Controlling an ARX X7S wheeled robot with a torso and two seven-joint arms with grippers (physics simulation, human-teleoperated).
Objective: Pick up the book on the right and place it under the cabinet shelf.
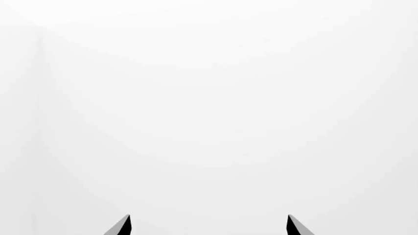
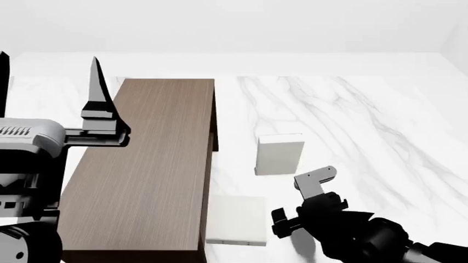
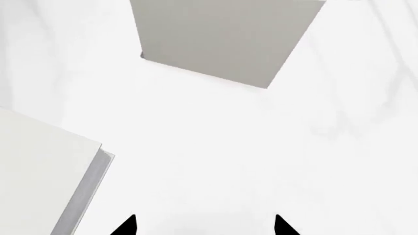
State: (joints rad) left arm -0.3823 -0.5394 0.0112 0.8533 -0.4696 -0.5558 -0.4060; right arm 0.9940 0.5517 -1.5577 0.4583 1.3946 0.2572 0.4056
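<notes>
The book (image 2: 279, 155) is plain white and stands upright on the marble floor, to the right of the cabinet shelf (image 2: 146, 164), a long dark-brown wooden box. In the right wrist view the book (image 3: 225, 39) shows as a grey face ahead of the fingertips. My right gripper (image 2: 298, 201) (image 3: 205, 226) is open and empty. It hovers short of the book, between it and a second white book. My left gripper (image 2: 47, 76) (image 1: 209, 226) is raised left of the cabinet, open, and its wrist view shows only blank white.
A second plain white book (image 2: 235, 219) (image 3: 46, 171) lies flat against the cabinet's right side, near my right gripper. White marble floor (image 2: 351, 120) stretches to the right and behind, ending at a white wall (image 2: 234, 27).
</notes>
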